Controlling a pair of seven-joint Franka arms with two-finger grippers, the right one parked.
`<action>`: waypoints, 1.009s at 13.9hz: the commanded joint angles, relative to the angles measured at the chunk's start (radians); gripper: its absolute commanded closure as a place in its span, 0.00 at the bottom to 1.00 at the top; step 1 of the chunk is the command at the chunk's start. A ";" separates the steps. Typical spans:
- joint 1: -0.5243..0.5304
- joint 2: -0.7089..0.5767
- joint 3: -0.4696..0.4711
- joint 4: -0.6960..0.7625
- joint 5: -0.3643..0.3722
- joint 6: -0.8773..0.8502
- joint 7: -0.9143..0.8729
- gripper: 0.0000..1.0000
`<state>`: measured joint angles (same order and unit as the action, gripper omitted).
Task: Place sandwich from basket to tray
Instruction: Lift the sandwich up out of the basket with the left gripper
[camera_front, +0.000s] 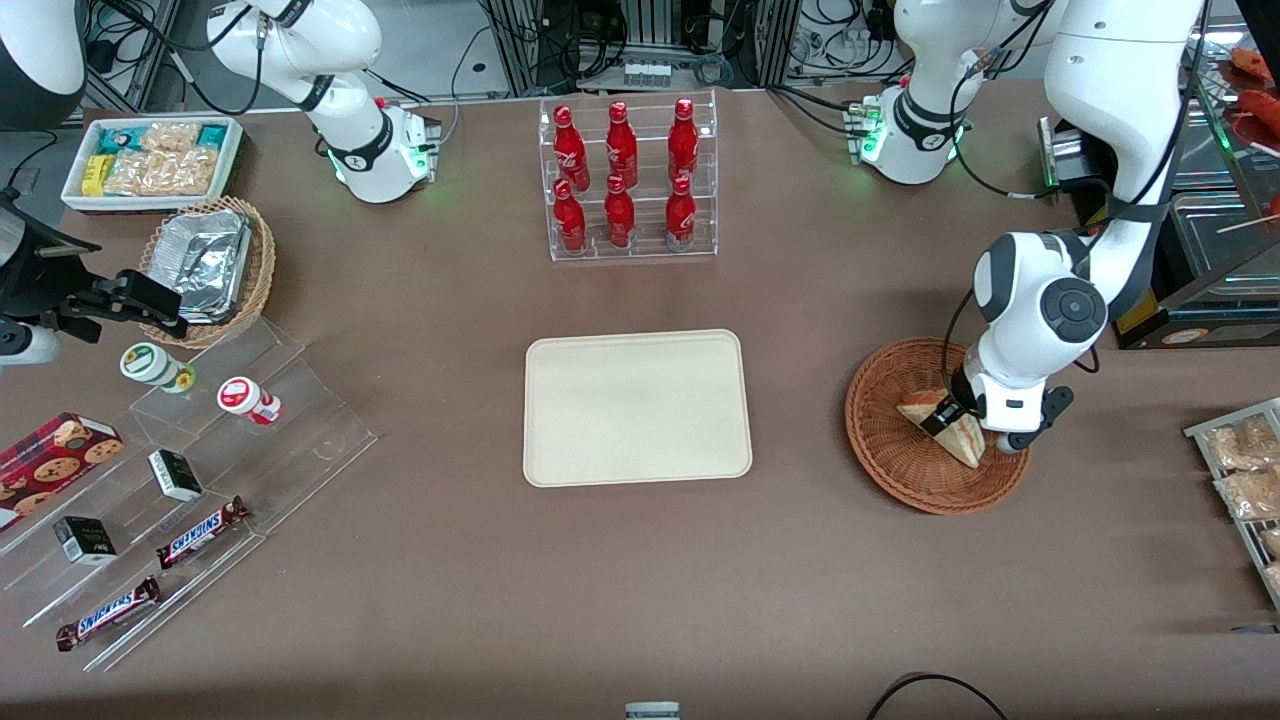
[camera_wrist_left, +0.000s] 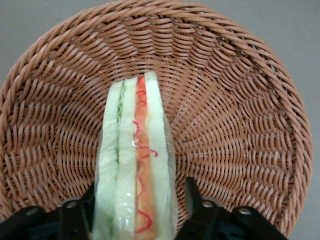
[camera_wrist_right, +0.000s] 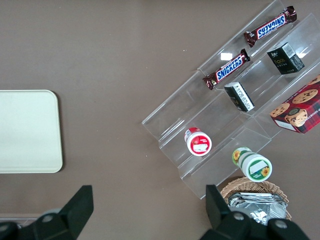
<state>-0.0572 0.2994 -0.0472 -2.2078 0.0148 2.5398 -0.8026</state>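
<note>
Gripping wrapped wedge sandwich (camera_wrist_left: 134, 165), end effector (camera_wrist_left: 137, 210) over woven basket (camera_wrist_left: 240, 100).

Reddish-brown woven basket (camera_wrist_left: 240, 100), cream tray (camera_front: 637, 407)

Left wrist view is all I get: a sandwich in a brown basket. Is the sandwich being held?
Observer: From the front view, the gripper sits down in the basket, its fingers on either side of the sandwich.
Operator: Where would it go next?
Observer: A cream tray lies on the table, toward the parked arm's end from the basket, with nothing on it.
Operator: Anything else near?
Observer: A clear rack of red bottles stands farther from the front camera than the tray.
</note>
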 joint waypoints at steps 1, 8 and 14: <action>-0.006 -0.023 0.000 0.014 0.016 -0.010 -0.013 1.00; -0.110 -0.094 -0.005 0.328 0.062 -0.527 -0.021 1.00; -0.349 -0.016 -0.005 0.496 0.062 -0.609 -0.030 1.00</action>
<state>-0.3267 0.2239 -0.0630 -1.7853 0.0595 1.9541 -0.8083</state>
